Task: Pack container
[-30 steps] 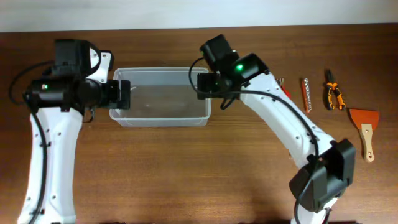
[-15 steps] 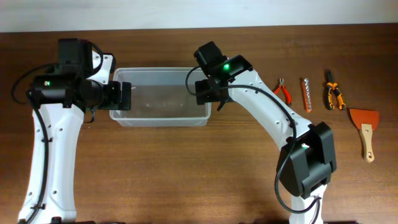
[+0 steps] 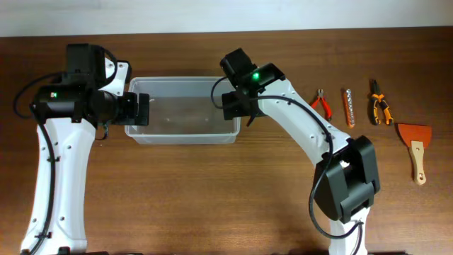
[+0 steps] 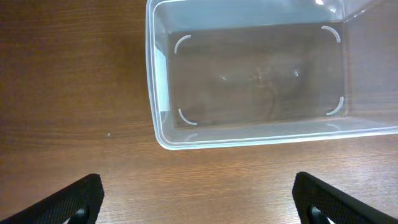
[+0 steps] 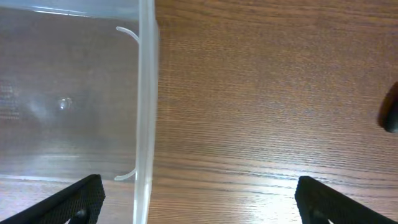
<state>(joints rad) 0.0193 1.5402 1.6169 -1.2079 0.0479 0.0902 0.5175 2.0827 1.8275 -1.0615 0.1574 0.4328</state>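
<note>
Where right gripper point(image 5: 199, 190) hangs, container point(image 5: 146, 93) ends.

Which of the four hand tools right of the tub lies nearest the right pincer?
The small red-handled pliers, leftmost of the row. The red-and-silver bar, orange-and-black pliers and orange wooden-handled scraper all lie farther right.

On the brown wooden table point(image 3: 212, 198), at the right of the overhead frame, lie in a row small red-handled pliers point(image 3: 321, 103), a slim red-and-silver tool point(image 3: 347, 107), orange-and-black pliers point(image 3: 379, 106) and, lower right, an orange-bladed scraper with a pale wooden handle point(image 3: 414, 145)
</note>
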